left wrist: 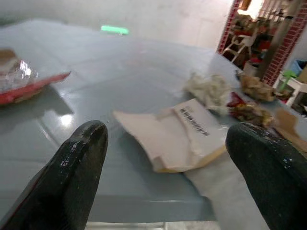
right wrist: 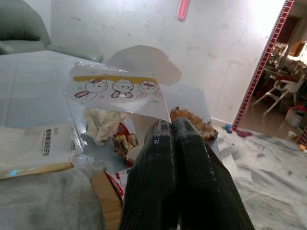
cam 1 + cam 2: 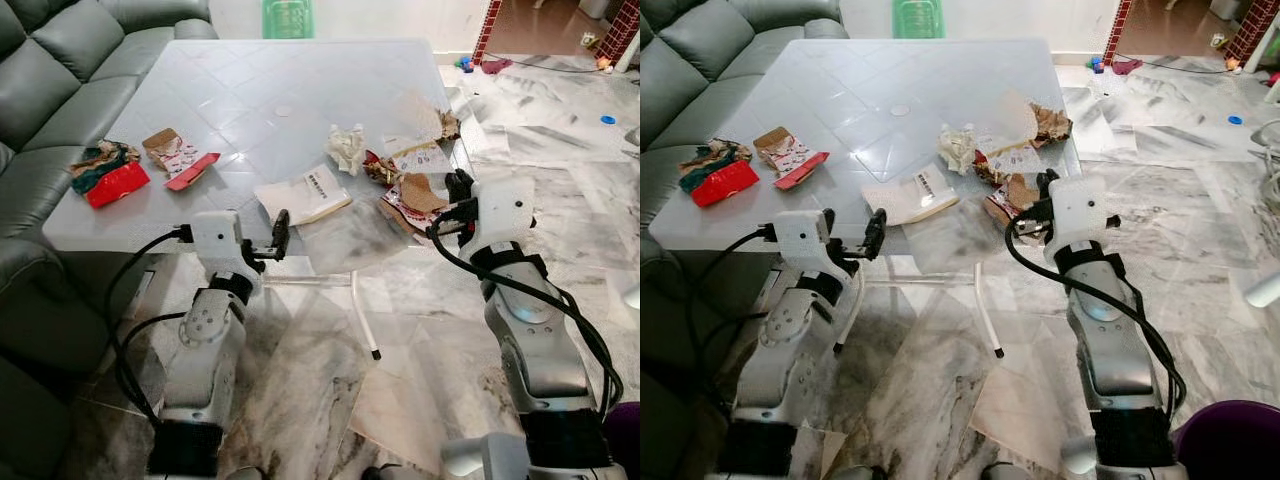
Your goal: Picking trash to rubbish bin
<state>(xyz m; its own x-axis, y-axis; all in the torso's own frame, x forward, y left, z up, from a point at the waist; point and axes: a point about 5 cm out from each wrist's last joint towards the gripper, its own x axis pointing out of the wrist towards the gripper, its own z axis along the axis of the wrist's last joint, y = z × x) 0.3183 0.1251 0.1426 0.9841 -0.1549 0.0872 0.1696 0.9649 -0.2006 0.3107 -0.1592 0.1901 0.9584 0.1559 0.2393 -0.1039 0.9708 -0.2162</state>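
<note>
Honestly, barely started: trash (image 3: 400, 175) is almost all on the table (image 3: 250, 90). Left gripper (image 3: 280, 237) spread by the edge, right gripper (image 3: 459, 186) pressed together, holding a white wrapper, at the wrappers.

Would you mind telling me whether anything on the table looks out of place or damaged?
Yes. Torn wrappers and crumpled paper litter the table: a red packet near the sofa side, a ripped-open white booklet near the front edge, and shredded cardboard by the right tool.
</note>
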